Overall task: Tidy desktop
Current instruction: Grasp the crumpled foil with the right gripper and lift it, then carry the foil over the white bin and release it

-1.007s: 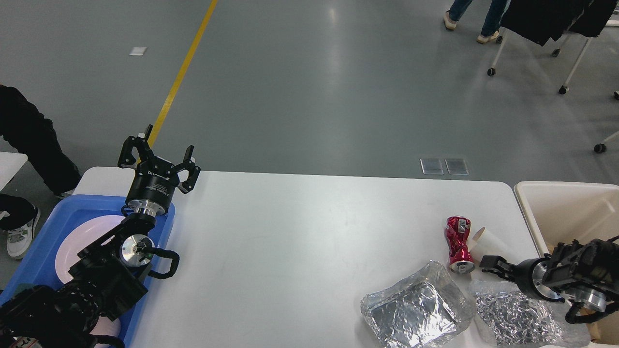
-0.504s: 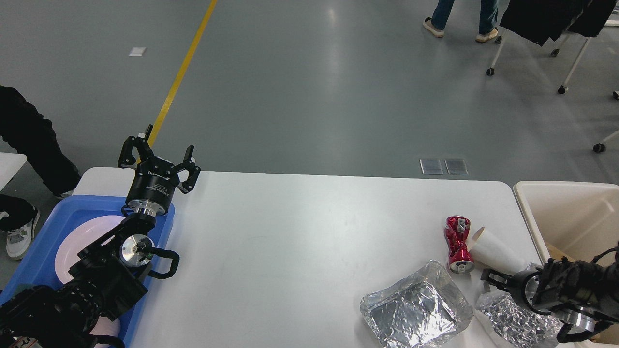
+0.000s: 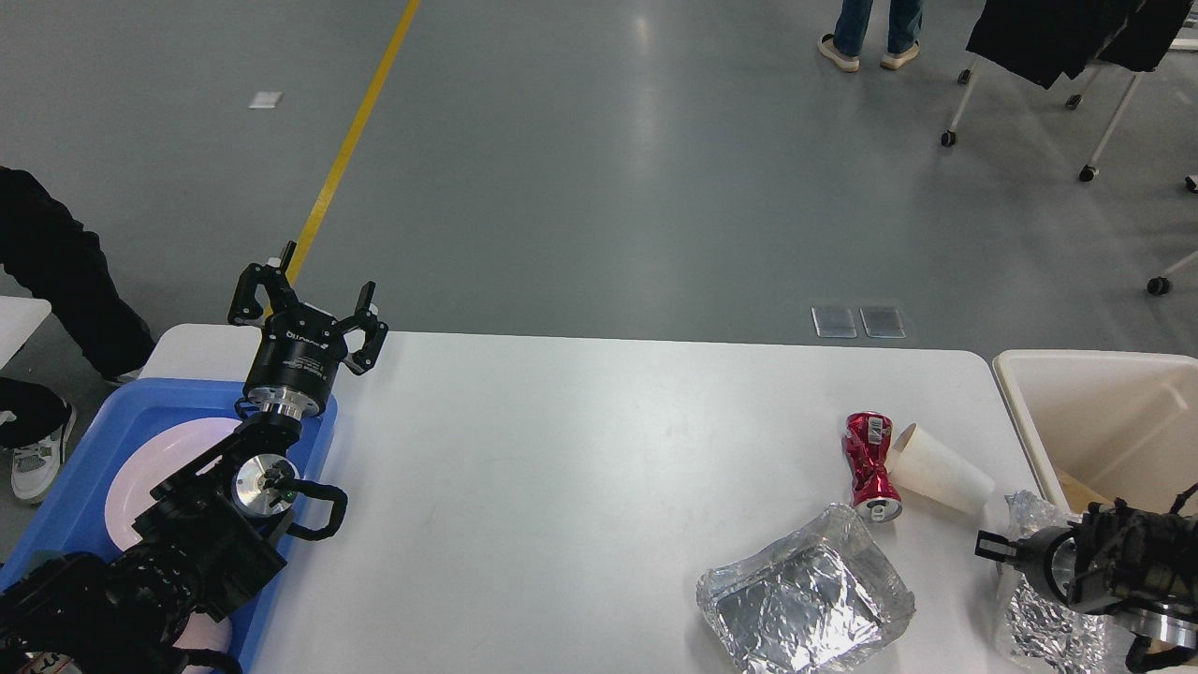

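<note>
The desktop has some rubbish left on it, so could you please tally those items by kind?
On the desktop:
Crushed red can: 1
Paper cup, lying on its side: 1
Crumpled foil tray and foil piece: 2
Total: 4

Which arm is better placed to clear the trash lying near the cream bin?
Right, likely. The right pincer sits beside the paper cup and red can; the left pincer hovers far away over the blue tray.
</note>
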Action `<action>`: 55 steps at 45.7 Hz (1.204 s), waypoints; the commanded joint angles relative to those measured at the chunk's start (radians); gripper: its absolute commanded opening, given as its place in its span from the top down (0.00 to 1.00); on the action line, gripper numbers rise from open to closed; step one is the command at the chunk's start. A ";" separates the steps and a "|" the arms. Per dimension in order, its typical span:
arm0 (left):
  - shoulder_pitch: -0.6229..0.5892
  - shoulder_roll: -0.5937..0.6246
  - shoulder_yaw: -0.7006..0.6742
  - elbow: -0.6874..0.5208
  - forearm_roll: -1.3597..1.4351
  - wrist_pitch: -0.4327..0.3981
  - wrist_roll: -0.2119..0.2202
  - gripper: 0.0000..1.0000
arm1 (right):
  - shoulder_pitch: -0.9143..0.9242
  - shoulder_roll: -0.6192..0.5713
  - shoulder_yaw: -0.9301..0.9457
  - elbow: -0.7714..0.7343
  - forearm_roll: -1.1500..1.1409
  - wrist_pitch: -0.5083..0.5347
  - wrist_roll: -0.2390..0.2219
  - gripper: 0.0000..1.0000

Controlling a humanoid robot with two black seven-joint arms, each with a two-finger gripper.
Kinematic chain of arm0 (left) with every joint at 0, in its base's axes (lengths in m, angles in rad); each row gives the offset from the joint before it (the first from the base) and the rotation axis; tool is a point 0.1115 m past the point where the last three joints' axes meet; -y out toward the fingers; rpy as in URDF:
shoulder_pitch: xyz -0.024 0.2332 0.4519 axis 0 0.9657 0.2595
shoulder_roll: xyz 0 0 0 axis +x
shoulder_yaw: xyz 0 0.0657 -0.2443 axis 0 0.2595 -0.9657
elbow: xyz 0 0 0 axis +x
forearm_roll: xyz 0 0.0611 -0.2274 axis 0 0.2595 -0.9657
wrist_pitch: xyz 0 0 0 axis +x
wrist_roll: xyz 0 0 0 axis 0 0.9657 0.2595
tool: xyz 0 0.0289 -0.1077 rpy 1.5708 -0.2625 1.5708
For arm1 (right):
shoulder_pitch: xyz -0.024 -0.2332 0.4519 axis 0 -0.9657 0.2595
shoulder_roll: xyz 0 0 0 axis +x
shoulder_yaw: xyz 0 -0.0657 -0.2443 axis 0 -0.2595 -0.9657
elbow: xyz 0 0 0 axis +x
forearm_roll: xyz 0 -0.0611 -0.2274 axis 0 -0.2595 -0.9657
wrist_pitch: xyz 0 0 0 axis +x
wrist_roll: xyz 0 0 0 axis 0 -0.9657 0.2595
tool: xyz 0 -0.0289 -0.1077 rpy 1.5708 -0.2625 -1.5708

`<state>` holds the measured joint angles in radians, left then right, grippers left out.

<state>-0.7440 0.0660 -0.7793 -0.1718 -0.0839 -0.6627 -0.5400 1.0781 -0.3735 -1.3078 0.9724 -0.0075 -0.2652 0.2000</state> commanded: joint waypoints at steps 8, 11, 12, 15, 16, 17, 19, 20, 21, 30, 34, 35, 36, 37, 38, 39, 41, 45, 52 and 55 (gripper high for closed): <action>0.000 0.000 0.000 0.000 0.000 0.000 0.000 0.03 | 0.049 -0.087 -0.093 -0.009 -0.111 0.003 0.001 1.00; 0.000 0.000 0.000 0.000 0.000 0.000 0.000 0.03 | 0.095 -0.130 -0.093 -0.014 -0.138 0.009 0.002 1.00; 0.000 0.000 0.000 0.000 0.000 0.000 0.000 0.03 | 0.117 -0.143 -0.093 -0.015 -0.144 0.012 0.004 1.00; 0.000 0.000 0.000 0.000 0.001 0.000 0.000 0.03 | 0.189 -0.171 -0.093 -0.015 -0.154 0.020 0.016 1.00; 0.000 0.000 0.000 0.000 0.000 0.000 0.000 0.03 | 0.215 -0.179 -0.093 -0.015 -0.155 0.024 0.024 1.00; 0.000 0.000 0.000 0.000 0.001 0.000 0.000 0.03 | 0.241 -0.182 -0.093 -0.014 -0.157 0.030 0.032 1.00; 0.000 0.000 0.000 0.000 0.000 0.000 0.000 0.03 | 0.302 -0.183 -0.093 -0.012 -0.157 0.049 0.048 1.00; 0.000 0.000 0.000 0.000 0.001 0.000 0.000 0.03 | 0.331 -0.183 -0.093 -0.009 -0.157 0.061 0.058 1.00; 0.000 0.000 0.000 0.000 0.000 0.000 0.000 0.03 | 0.362 -0.182 -0.093 -0.008 -0.157 0.079 0.065 1.00; 0.000 0.000 0.000 0.000 0.000 0.000 0.000 0.03 | 0.606 -0.059 -0.068 0.029 -0.157 0.205 0.094 1.00; 0.000 0.000 0.000 0.000 0.000 0.000 0.000 0.03 | 0.678 0.017 -0.054 0.077 -0.157 0.213 0.098 1.00; 0.000 0.000 0.000 0.000 0.000 0.000 0.000 0.03 | 0.700 0.040 -0.050 0.092 -0.157 0.213 0.098 1.00; 0.000 0.000 0.000 0.000 0.000 0.000 0.000 0.03 | 0.720 0.065 -0.047 0.113 -0.157 0.213 0.098 1.00; 0.000 0.000 0.000 0.000 0.000 0.000 0.000 0.03 | 0.739 0.085 -0.047 0.136 -0.157 0.213 0.098 1.00; 0.000 0.000 0.000 0.000 0.000 0.000 0.000 0.03 | 0.761 0.106 -0.044 0.162 -0.155 0.213 0.098 1.00; 0.002 0.000 0.000 0.000 0.000 0.000 0.000 0.03 | 0.781 0.125 -0.039 0.189 -0.155 0.213 0.098 1.00; 0.002 0.000 0.000 0.000 0.000 0.000 0.000 0.03 | 0.822 0.160 -0.019 0.250 -0.155 0.211 0.098 1.00; 0.002 0.000 0.000 0.000 0.000 0.000 0.002 0.03 | 0.893 0.194 0.047 0.383 -0.155 0.202 0.098 1.00; 0.002 0.000 0.000 0.000 0.001 0.000 0.000 0.03 | 0.939 0.208 0.127 0.537 -0.154 0.176 0.096 1.00; 0.002 0.000 0.000 0.000 0.001 0.000 0.000 0.03 | 0.918 0.217 0.118 0.536 -0.154 0.152 0.093 1.00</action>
<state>-0.7425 0.0659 -0.7793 -0.1718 -0.0840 -0.6627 -0.5399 2.0084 -0.1711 -1.1975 1.4702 -0.1620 -0.0794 0.2974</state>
